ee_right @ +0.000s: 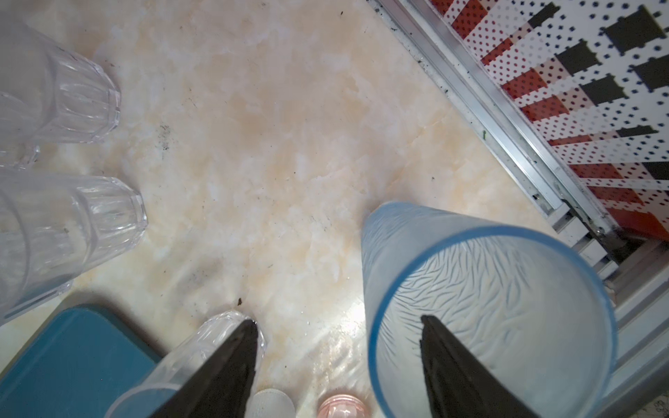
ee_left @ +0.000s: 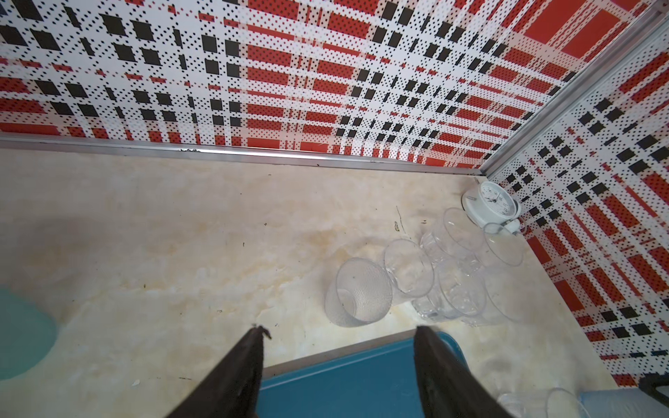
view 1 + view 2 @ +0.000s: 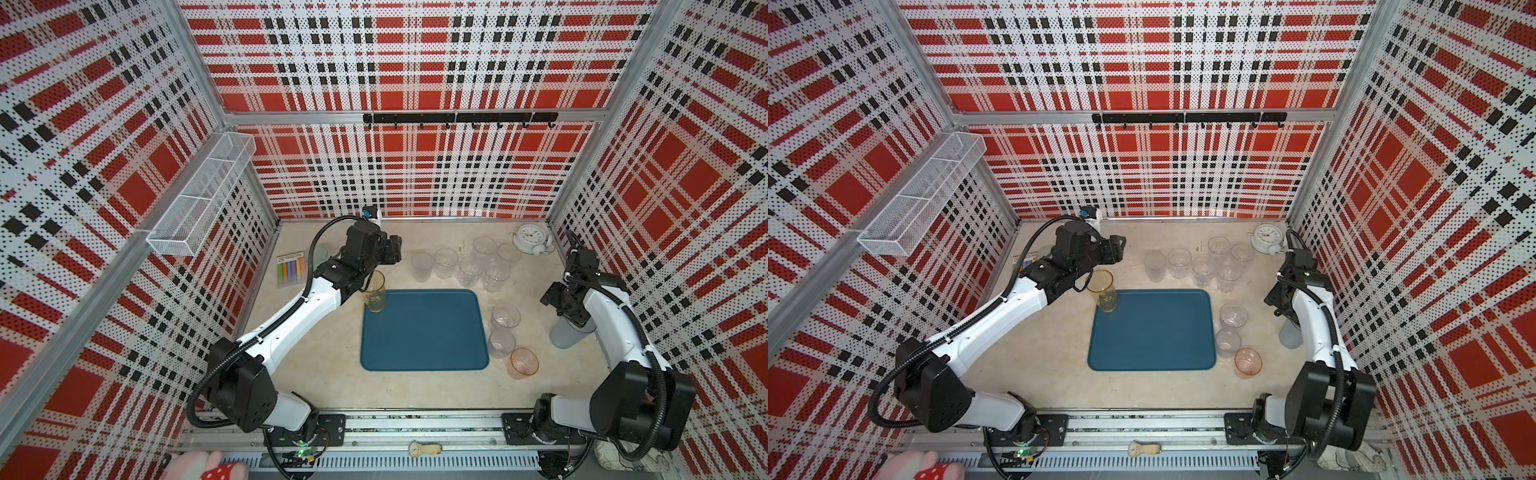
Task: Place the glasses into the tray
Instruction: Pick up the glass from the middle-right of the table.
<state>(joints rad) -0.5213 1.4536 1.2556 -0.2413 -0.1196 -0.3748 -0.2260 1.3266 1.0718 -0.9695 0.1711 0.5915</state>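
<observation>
The dark teal tray (image 3: 424, 336) lies mid-table. An amber glass (image 3: 375, 291) stands upright on its far left corner. My left gripper (image 3: 392, 250) hangs open just behind that glass, above the tray's far rim (image 2: 325, 356), with nothing between its fingers (image 2: 249, 347). Several clear glasses (image 3: 469, 266) cluster behind the tray. To the tray's right stand a faceted clear glass (image 3: 505, 318), a frosted one (image 3: 500, 343) and a pink one (image 3: 523, 362). My right gripper (image 1: 338, 322) is open over a blue-grey glass (image 1: 470, 289), astride its left rim, one finger over its mouth.
A white alarm clock (image 3: 532, 239) sits at the back right corner. A pack of coloured chalks (image 3: 291, 268) and a mint-green glass (image 2: 21, 336) lie left of my left arm. A white wire basket (image 3: 199, 195) hangs on the left wall. The right wall rail (image 1: 506, 126) runs close to the blue-grey glass.
</observation>
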